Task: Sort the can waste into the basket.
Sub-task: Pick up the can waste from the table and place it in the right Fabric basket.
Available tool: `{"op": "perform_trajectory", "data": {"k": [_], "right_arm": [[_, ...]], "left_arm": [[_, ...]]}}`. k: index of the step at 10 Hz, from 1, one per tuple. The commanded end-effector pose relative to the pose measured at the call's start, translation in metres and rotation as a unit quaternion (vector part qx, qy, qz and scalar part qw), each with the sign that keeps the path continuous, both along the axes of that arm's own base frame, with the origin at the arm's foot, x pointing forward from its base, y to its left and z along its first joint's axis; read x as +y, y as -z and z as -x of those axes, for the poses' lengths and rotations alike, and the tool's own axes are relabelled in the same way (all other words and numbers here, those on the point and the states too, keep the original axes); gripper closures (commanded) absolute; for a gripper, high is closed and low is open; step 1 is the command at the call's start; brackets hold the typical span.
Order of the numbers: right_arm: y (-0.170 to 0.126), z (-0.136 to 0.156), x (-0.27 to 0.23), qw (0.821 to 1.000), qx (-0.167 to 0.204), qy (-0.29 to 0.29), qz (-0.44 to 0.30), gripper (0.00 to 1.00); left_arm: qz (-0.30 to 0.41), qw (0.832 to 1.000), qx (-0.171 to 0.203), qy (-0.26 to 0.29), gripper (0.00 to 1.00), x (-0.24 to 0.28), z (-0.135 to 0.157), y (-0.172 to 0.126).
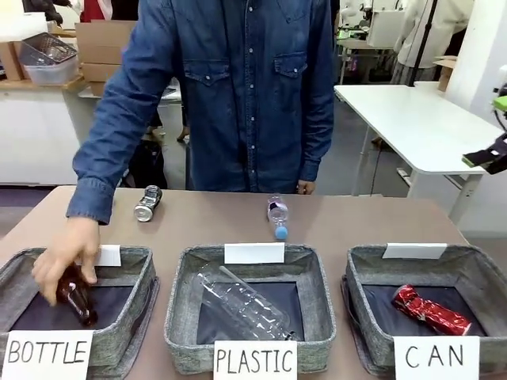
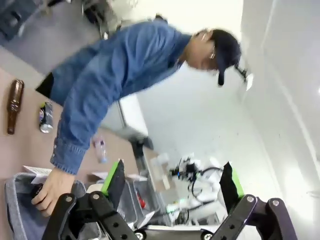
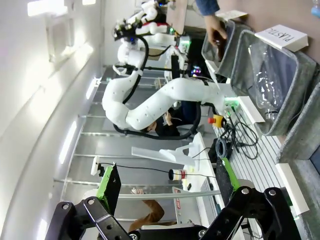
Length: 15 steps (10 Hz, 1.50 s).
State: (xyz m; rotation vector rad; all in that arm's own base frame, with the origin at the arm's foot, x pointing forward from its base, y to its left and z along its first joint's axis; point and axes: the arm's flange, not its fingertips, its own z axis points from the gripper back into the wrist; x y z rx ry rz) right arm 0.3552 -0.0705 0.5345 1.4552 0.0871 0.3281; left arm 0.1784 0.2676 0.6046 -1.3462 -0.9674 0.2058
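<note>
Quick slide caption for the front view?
Red can in CAN basket, silver can lying on table; person holds bottle in BOTTLE basket.

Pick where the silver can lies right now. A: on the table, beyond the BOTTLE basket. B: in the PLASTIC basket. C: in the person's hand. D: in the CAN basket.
A: the silver can lies on the table beyond the BOTTLE basket; the red can is the one in the CAN basket.
</note>
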Motion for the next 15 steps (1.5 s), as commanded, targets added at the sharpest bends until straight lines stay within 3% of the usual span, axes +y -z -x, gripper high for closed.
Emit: {"op": "perform_trajectory", "data": {"k": [1,4,6,9,10,13,15], "right_arm": [[-0.001,0.001,-0.003,1.0,-0.008,-0.008,-0.001,0.0],[-0.001,0.001,-0.003,1.0,-0.008,-0.008,-0.001,0.0],[-0.001,0.001,-0.003,1.0,-0.008,-0.008,-0.001,0.0],[-0.001,0.001,-0.003,1.0,-0.008,-0.008,-0.001,0.0],[-0.001,0.001,-0.003,1.0,-0.008,-0.008,-0.001,0.0],[-0.001,0.001,-0.003,1.0,-0.008,-0.008,-0.001,0.0],[-0.001,0.001,-0.003,1.0,-0.008,-0.008,-0.001,0.0]], "left_arm": [[0.019,1.0,-0.019,-0.015,0.0,-0.018,0.0,0.014],[0.005,1.0,0.002,0.026,0.0,-0.033,-0.027,0.013],[-0.047,0.995,0.068,0.06,0.0,-0.058,-0.066,0.01],[-0.058,0.993,0.081,0.066,0.0,-0.06,-0.077,0.012],[-0.1,0.987,0.111,0.059,0.0,-0.085,-0.098,0.018],[-0.23,0.943,0.207,0.124,0.0,-0.169,-0.195,0.049],[-0.348,0.897,0.246,0.113,0.0,-0.216,-0.249,0.085]]}}
